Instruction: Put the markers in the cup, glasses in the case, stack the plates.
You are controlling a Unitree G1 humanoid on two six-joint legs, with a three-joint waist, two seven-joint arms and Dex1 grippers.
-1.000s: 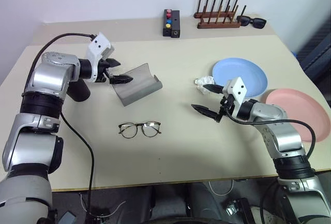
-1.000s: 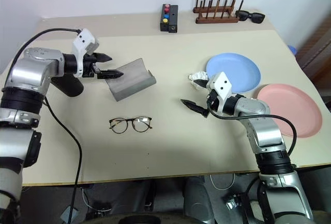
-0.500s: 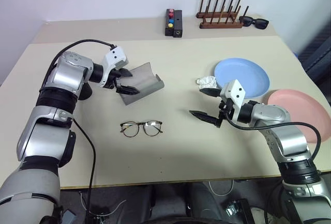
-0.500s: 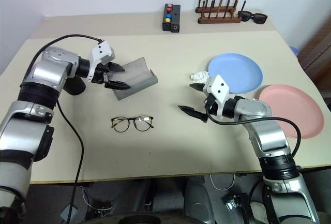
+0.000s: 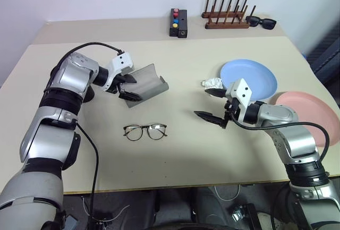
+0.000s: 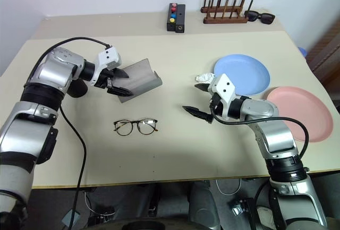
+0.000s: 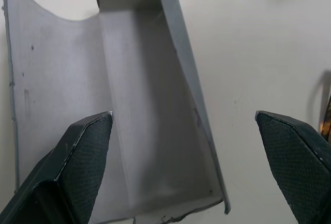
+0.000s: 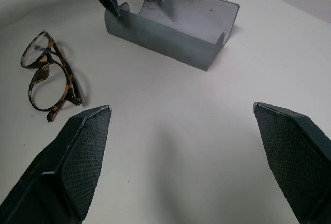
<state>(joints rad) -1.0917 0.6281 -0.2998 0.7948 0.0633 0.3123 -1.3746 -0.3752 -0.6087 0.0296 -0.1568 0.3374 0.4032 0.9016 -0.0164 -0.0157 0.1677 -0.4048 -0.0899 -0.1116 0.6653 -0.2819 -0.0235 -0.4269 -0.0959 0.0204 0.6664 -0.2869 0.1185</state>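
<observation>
Nearest on the beige table [image 5: 175, 166] lay the thin dark wire-framed eyeglasses [image 5: 145, 131], lenses flat, left of centre and untouched. To their right, the right gripper [image 5: 212, 104] hung above the tabletop with its two black fingers spread wide, holding nothing. Farther right sat the salmon pink round plate [image 5: 313, 114] at the table's right edge, and just beyond it the light blue round plate [image 5: 249, 77], apart from the pink one; a small crumpled white scrap [image 5: 213, 84] lay against the blue plate's left rim. Straight beyond the glasses stood the grey hinged glasses case [image 5: 144, 84], lid open. The left gripper [image 5: 129, 87] hovered at the case's left end, fingers wide, gripping nothing. The tall black plastic cup [image 5: 88, 93] lay mostly hidden behind the left arm. Far back: a small black box with coloured buttons [image 5: 177, 23], a brown wooden peg rack [image 5: 227, 17], thick black sunglasses [image 5: 261, 23].
</observation>
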